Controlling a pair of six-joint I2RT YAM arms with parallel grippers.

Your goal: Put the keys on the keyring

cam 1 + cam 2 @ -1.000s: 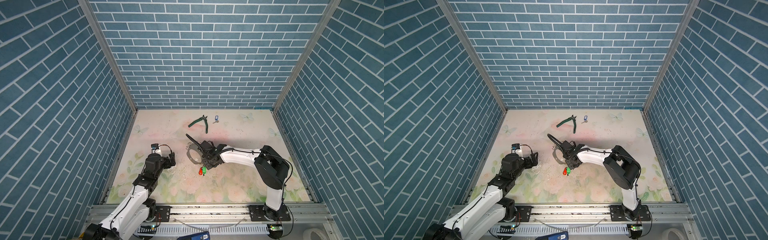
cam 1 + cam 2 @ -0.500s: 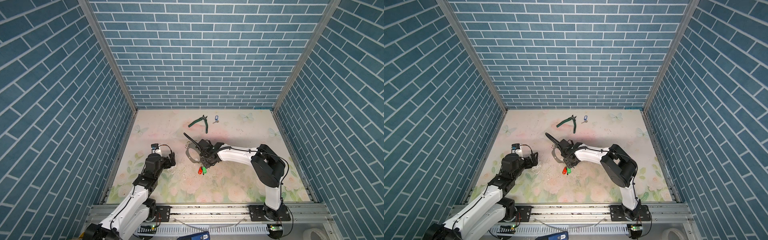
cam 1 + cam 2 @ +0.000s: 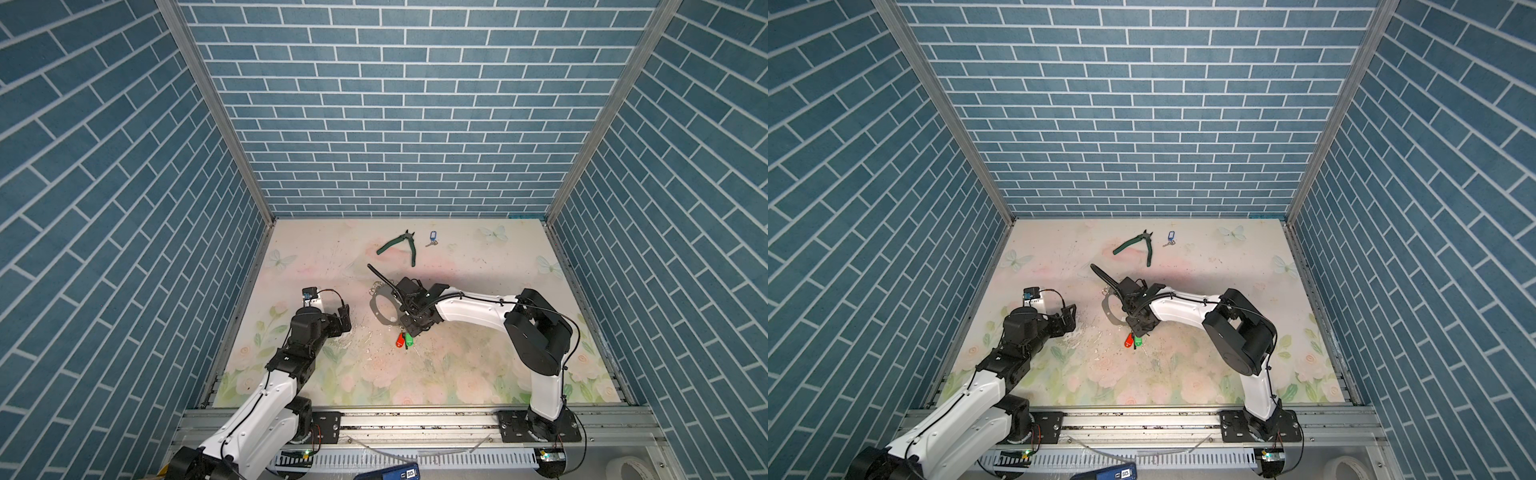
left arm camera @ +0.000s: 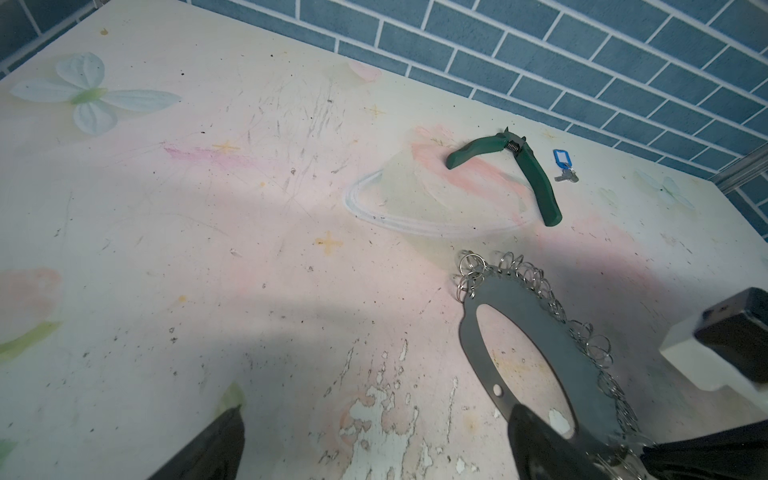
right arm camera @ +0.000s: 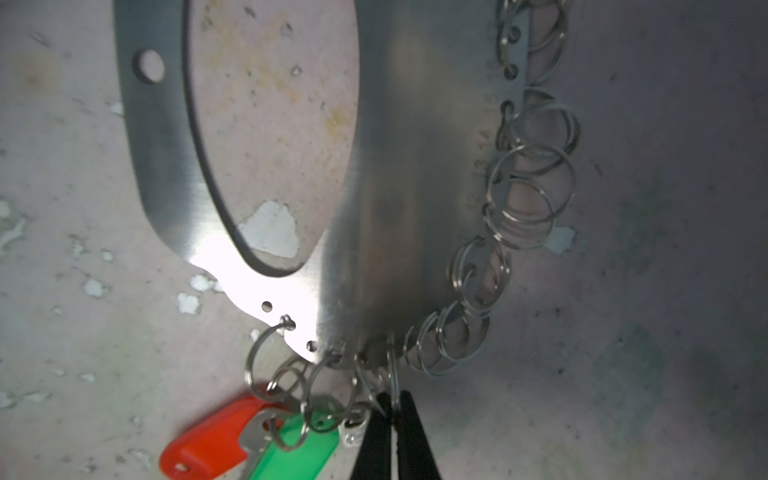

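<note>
The keys (image 3: 433,237) (image 3: 1170,237) (image 4: 562,160), a small silvery key on a blue tag, lie far back on the table beside the pliers. The keyring (image 3: 374,311) (image 3: 1105,309) (image 4: 519,299) (image 5: 395,166), a flat dark grey oval hoop edged with small metal rings, lies mid-table. My right gripper (image 3: 411,328) (image 3: 1140,328) (image 5: 394,405) is at the hoop's near end, shut on one small ring of it. My left gripper (image 3: 343,318) (image 3: 1068,318) (image 4: 376,415) stands open and empty just left of the hoop.
A red-tagged key (image 3: 400,340) (image 5: 208,440) and a green-tagged key (image 3: 409,340) (image 5: 291,457) hang on rings at the hoop's near end, beside my right fingers. Green-handled pliers (image 3: 401,245) (image 4: 528,166) lie at the back. Blue brick walls enclose the table.
My right gripper's jaws have closed onto a small ring at the hoop's near end, and the hoop has shifted slightly left. The left arm has not moved.
</note>
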